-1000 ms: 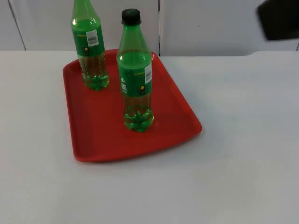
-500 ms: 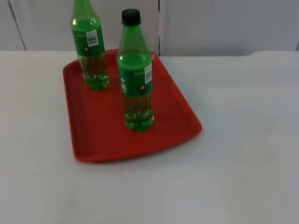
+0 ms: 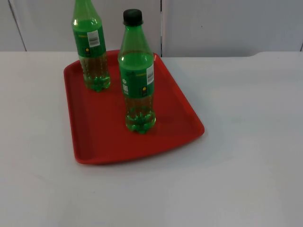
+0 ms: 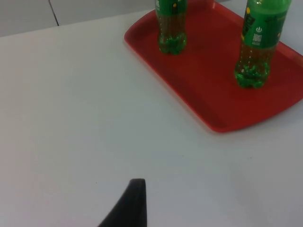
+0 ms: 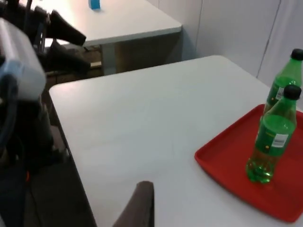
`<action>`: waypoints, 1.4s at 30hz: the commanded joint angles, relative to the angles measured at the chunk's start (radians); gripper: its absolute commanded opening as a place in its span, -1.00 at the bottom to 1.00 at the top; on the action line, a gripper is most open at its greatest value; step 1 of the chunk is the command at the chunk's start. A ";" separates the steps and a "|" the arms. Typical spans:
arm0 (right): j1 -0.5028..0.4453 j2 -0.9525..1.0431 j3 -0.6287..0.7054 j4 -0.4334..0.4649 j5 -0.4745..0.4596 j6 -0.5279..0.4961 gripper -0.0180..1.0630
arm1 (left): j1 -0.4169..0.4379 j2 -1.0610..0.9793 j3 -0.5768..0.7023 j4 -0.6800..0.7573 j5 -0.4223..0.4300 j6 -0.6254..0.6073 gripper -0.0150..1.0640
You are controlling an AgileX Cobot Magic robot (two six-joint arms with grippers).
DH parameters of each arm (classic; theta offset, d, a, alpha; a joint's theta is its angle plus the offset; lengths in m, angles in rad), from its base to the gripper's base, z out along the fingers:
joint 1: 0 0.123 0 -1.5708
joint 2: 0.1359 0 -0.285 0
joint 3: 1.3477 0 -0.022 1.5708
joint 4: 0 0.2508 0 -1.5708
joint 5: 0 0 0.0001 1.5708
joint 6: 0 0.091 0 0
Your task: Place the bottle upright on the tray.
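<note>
1. A red plastic tray with a raised rim lies on the white table top, its far edge near the grey partition wall.
2. A green plastic bottle with a black cap stands upright on the tray, near its middle.
3. A second green plastic bottle stands upright near the tray's far left corner — well apart from the first.
4. The left gripper hangs over bare table beside the tray, holding nothing; its fingers are open.
5. The right gripper hangs above the table edge, away from the tray — nothing in it, opening unclear.
</note>
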 commanded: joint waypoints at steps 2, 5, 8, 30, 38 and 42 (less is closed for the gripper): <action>-0.002 -0.059 0.014 -0.046 0.058 -0.014 0.61 | -0.001 -0.003 0.005 0.004 -0.005 -0.005 0.98; -0.002 -0.126 0.097 -0.116 0.046 0.037 0.61 | -0.001 -0.003 0.005 0.004 -0.005 -0.005 0.98; -0.002 -0.159 0.159 -0.177 0.023 0.105 0.61 | -0.001 -0.003 0.005 0.004 -0.005 -0.005 0.98; -0.002 -0.350 0.271 -0.273 0.088 0.217 0.61 | -0.001 -0.003 0.005 0.004 -0.005 -0.005 0.98; -0.002 -0.350 0.338 -0.274 0.060 0.221 0.61 | -0.001 -0.003 0.005 0.003 -0.005 -0.005 0.98; -0.002 -0.350 0.338 -0.274 0.060 0.221 0.61 | -0.001 -0.003 0.005 0.003 -0.005 -0.005 0.98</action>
